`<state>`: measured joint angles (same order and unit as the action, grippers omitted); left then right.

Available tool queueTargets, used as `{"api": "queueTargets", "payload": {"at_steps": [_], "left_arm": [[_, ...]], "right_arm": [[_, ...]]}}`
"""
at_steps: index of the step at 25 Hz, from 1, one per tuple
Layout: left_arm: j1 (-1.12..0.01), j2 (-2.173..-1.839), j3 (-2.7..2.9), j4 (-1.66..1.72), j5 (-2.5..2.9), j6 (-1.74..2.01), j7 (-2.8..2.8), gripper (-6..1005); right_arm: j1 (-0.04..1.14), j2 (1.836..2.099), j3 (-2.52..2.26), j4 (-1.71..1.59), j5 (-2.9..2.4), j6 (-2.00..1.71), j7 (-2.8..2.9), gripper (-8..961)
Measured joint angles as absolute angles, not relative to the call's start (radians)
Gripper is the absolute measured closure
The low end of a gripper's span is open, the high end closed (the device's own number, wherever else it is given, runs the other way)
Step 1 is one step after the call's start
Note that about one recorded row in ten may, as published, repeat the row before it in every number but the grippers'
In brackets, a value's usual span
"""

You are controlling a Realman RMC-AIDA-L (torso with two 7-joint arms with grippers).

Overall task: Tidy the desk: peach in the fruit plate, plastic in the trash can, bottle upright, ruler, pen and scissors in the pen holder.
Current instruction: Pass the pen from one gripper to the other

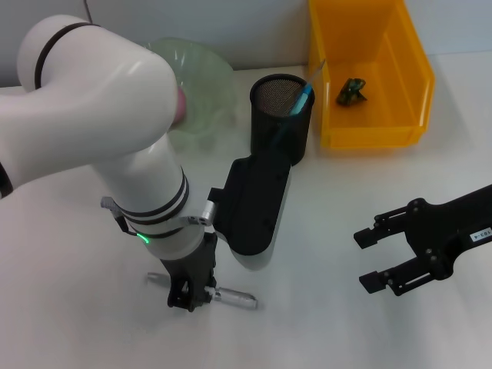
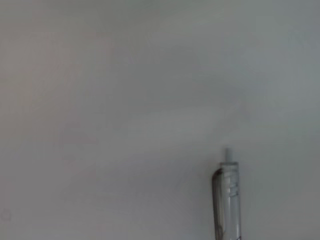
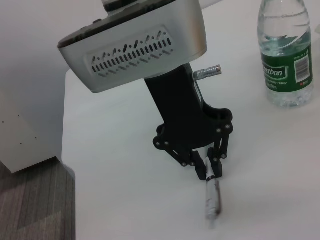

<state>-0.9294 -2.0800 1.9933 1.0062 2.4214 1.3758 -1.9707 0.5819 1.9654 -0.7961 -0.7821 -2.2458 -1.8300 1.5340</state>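
A silver pen [image 1: 234,297] lies on the white desk near its front. My left gripper [image 1: 191,298] points straight down over it, fingers closed on the barrel; from the right wrist, that gripper [image 3: 207,172] is around the middle of the pen [image 3: 213,200]. The left wrist view shows only the pen's clicker end [image 2: 227,200]. My right gripper [image 1: 365,260] hovers open at the right, holding nothing. The black mesh pen holder [image 1: 280,115] holds a blue item. A green-labelled bottle [image 3: 285,55] stands upright. A pink peach [image 1: 181,104] peeks out in the green fruit plate [image 1: 204,81]. Ruler and scissors are not identifiable.
The yellow bin [image 1: 369,127] at the back right holds a crumpled dark scrap [image 1: 352,91]. My left wrist's black-topped camera housing sits between the pen holder and the pen. The desk's edge and floor [image 3: 35,200] show in the right wrist view.
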Motion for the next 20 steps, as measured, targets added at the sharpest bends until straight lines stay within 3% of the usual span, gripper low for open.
{"api": "queueTargets", "payload": {"at_steps": [9,20], "left_arm": [[-0.916,-2.080,1.854,1.063,2.415,1.443,-1.963,855],[-0.814,-2.069,1.139,1.115,2.138,1.714,-1.875,854]], "right_arm": [[0.570,1.963,-0.785,-0.809,-2.246,-1.848,1.534,194],[0.555,1.924,-0.634,-0.857,-2.247,-1.959,1.538,194]]}}
